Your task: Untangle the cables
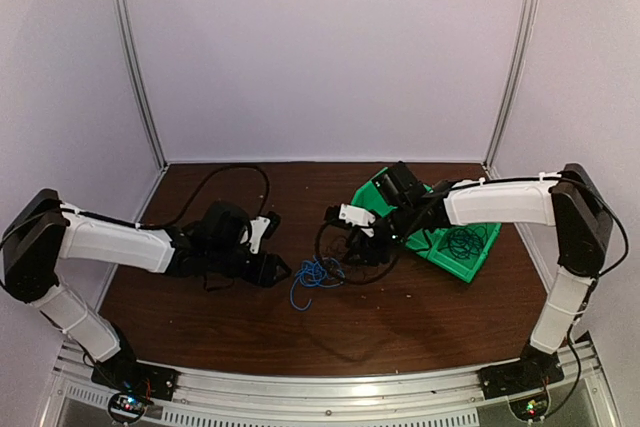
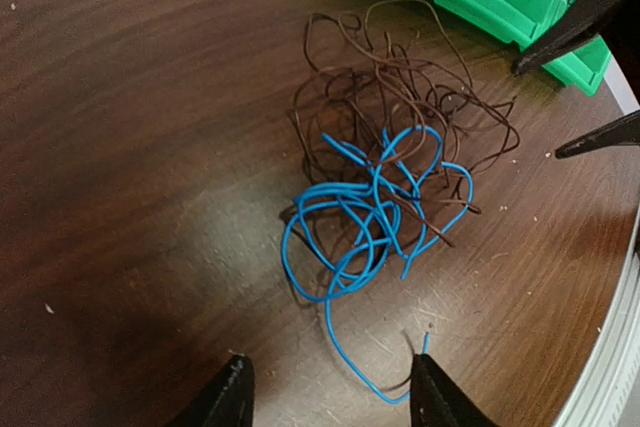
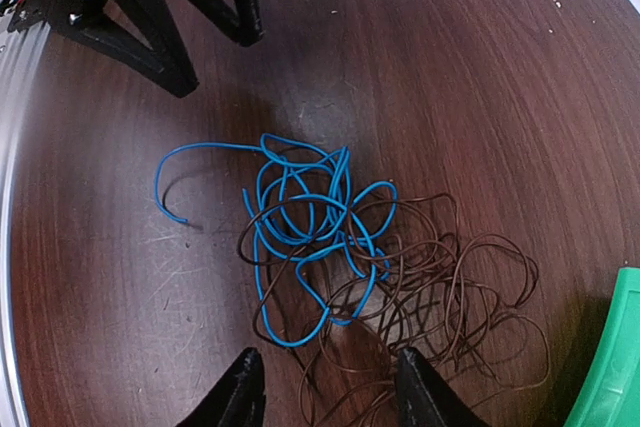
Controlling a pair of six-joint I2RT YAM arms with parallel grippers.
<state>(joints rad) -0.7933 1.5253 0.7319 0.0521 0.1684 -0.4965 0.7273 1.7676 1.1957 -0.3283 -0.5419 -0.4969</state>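
The left pincer (image 2: 335, 397) stands apart, empty, over the loose end of a thin glossy blue cable (image 2: 350, 192); the right pincer (image 3: 325, 392), likewise apart, over dark-brown wire loops (image 3: 450, 277) tangled with it on the scuffed wooden table (image 3: 480, 77)

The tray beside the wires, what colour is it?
The tray is bright green, clearest in the top view.

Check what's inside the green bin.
A coil of dark cable lies at the right end of the bin. The right arm crosses over the bin's middle, so whatever sits beneath it is hidden.
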